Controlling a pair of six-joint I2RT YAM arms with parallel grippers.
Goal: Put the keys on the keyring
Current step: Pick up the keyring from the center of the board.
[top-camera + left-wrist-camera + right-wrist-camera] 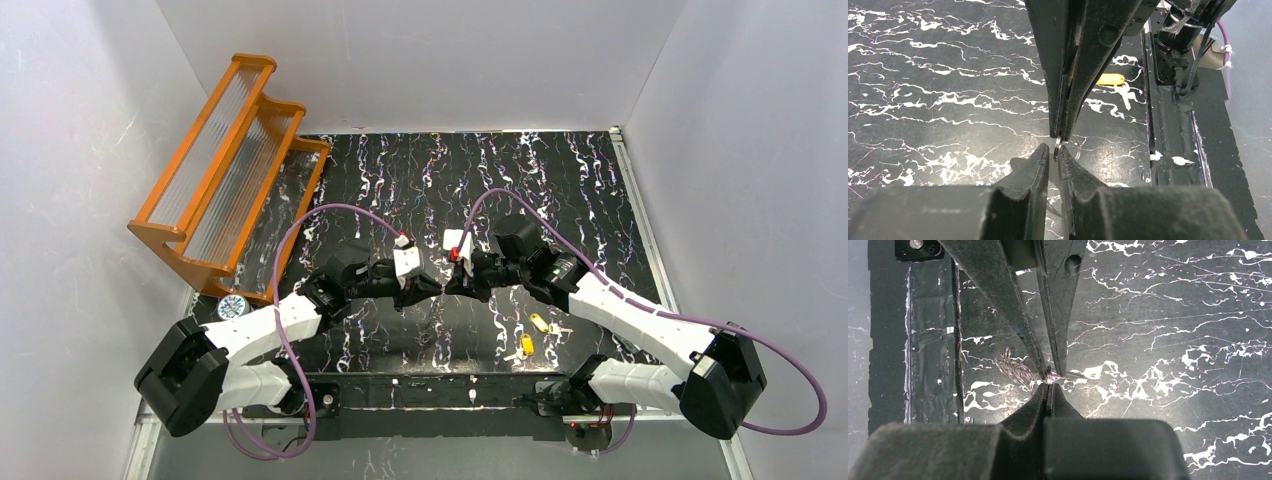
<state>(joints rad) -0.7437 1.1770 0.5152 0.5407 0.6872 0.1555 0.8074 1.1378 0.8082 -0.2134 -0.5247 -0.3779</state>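
Note:
The keyring [1057, 146] is a thin silvery loop seen edge-on, held above the black marbled table between both grippers. My right gripper [1049, 387] is shut on it; it also shows in the left wrist view [1059, 134], coming down from the top. My left gripper [1054, 150] is open by a narrow gap, its tips either side of the ring, the ring against one finger. In the top view the left gripper [432, 288] and right gripper [453, 287] meet tip to tip. Two yellow keys [540, 323] [522, 347] lie on the table near the right arm; one key [1110, 79] shows in the left wrist view.
An orange rack with clear ribbed panels [230, 160] stands at the far left. A small round blue-white object [232, 307] lies by its near corner. White walls enclose the table. Purple cables arch over both arms.

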